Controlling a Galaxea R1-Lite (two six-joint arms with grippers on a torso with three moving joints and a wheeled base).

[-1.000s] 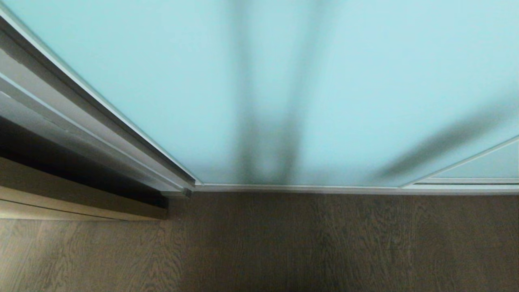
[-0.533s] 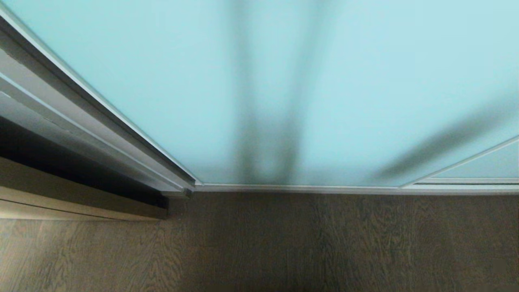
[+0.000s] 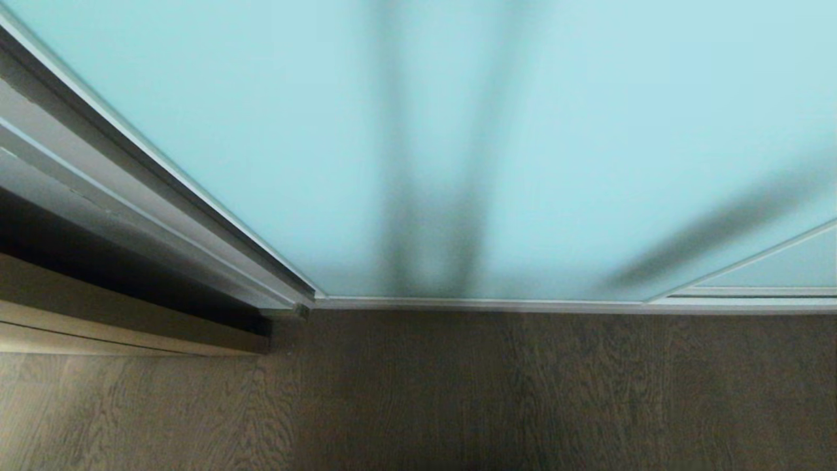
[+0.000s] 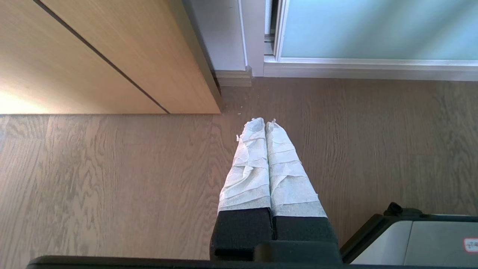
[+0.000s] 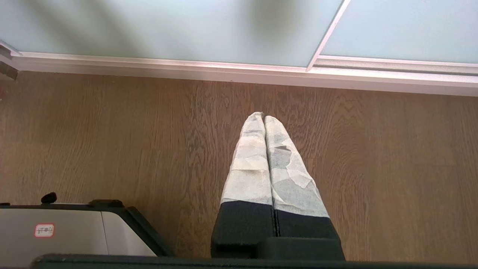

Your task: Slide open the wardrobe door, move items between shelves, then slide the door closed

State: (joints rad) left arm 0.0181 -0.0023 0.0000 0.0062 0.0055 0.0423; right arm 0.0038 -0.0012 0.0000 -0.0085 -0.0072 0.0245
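The sliding wardrobe door point(image 3: 556, 144), frosted pale aqua glass in a thin silver frame, fills the head view and stands closed down to its bottom rail point(image 3: 523, 303). It also shows in the left wrist view point(image 4: 373, 30) and the right wrist view point(image 5: 168, 30). Neither arm appears in the head view. My left gripper point(image 4: 264, 120) hangs shut over the wooden floor, its white-wrapped fingers pressed together with nothing between them. My right gripper point(image 5: 263, 116) is likewise shut and empty above the floor. The items and the shelves are hidden behind the door.
A light wooden door point(image 4: 93, 56) stands to the left, beside the wardrobe's grey frame point(image 3: 131, 196). A second glass panel point(image 3: 778, 268) overlaps at the right. Wood floor point(image 3: 458, 392) lies in front. My base corner point(image 4: 429, 239) shows by each gripper.
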